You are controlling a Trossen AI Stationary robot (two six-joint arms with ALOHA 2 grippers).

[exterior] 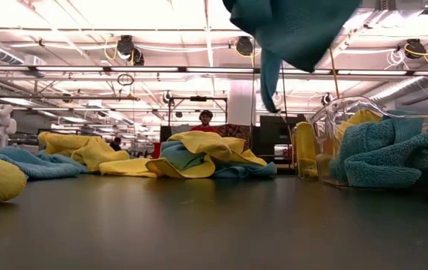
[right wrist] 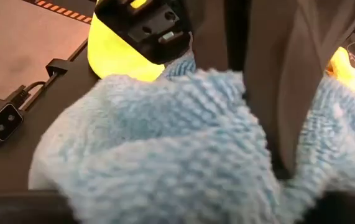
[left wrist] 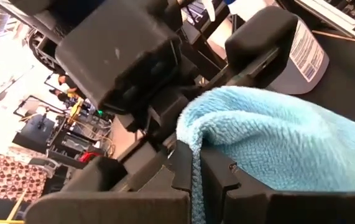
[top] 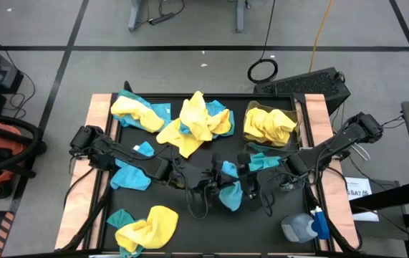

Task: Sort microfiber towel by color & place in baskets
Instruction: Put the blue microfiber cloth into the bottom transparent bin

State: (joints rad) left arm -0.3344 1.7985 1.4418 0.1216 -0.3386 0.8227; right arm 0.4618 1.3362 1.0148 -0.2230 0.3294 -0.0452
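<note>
A teal microfiber towel [top: 230,195] hangs in the air over the table's near middle, between my two grippers; in the low view, the towel [exterior: 288,30] is clear of the table. My left gripper [left wrist: 196,168] reaches in from the left and is shut on it. My right gripper [top: 241,179] comes from the right and closes on the same towel [right wrist: 165,143]. One clear basket [top: 299,122] at the far right holds yellow cloths. Teal cloths [top: 263,162] lie just in front of it, behind a clear basket wall [exterior: 324,124]. My left gripper pinches a fold [left wrist: 193,140] of the teal towel between its two fingers. The fingers lie nearly level, coming from the table's left. The towel bulges out past them, lifted clear. My right gripper meets the towel's upper part [left wrist: 217,96] from the right. The cloth hides its fingers in its own wrist view.
Loose yellow and teal cloths lie in heaps at the far middle [top: 193,122], the far left [top: 140,115] and the near left [top: 147,228]. A grey bottle [top: 301,228] lies at the near right. A black box-like case sits beyond the table.
</note>
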